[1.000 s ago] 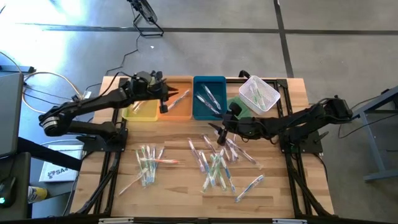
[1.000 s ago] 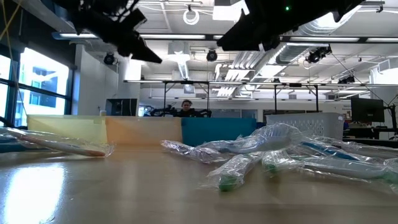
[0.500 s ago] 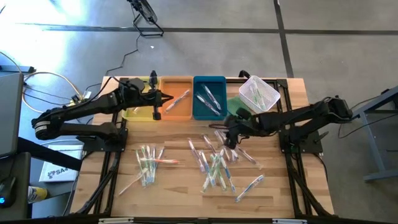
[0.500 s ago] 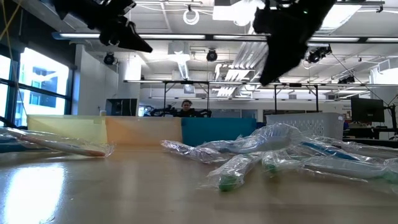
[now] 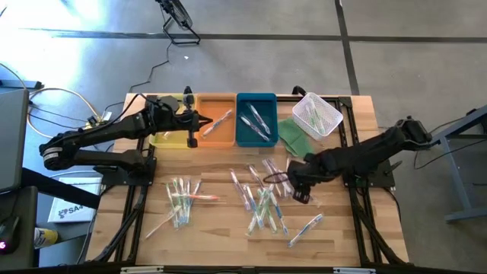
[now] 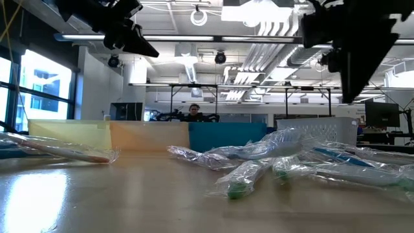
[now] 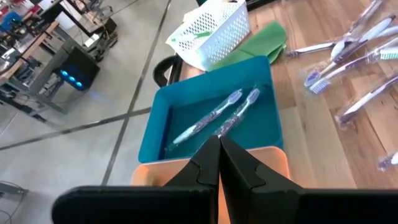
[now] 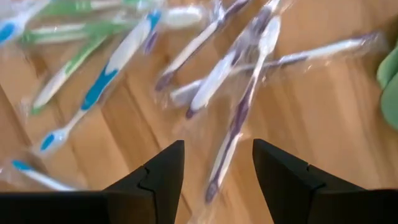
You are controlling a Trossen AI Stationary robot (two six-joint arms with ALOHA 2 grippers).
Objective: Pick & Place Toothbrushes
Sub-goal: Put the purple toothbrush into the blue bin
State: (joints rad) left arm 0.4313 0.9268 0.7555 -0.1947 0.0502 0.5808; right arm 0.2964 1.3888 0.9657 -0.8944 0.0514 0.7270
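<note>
Many wrapped toothbrushes lie flat on the wooden table, in a left pile (image 5: 181, 202) and a larger middle pile (image 5: 262, 202). Two lie in the blue tray (image 5: 256, 122) and one (image 5: 219, 122) in the orange tray (image 5: 217, 135). My left gripper (image 5: 199, 122) is shut and empty, raised above the border of the yellow and orange trays; its wrist view shows the shut fingers (image 7: 219, 158). My right gripper (image 5: 295, 192) hangs open, pointing down over the right side of the middle pile. A purple toothbrush (image 8: 233, 134) lies below the gap between its fingers, untouched.
A yellow tray (image 5: 171, 137) stands left of the orange one along the far side. A white mesh basket (image 5: 318, 114) sits at the far right, partly on a green cloth (image 5: 293, 135). A lone toothbrush (image 5: 304, 227) lies near the front right. Bare wood shows between the piles.
My left gripper has drawn back a little toward the table's left edge, away from the orange tray where a toothbrush lies. My right gripper has moved from beside the blue tray toward the near right and tipped from nearly level to pointing down over the pile.
</note>
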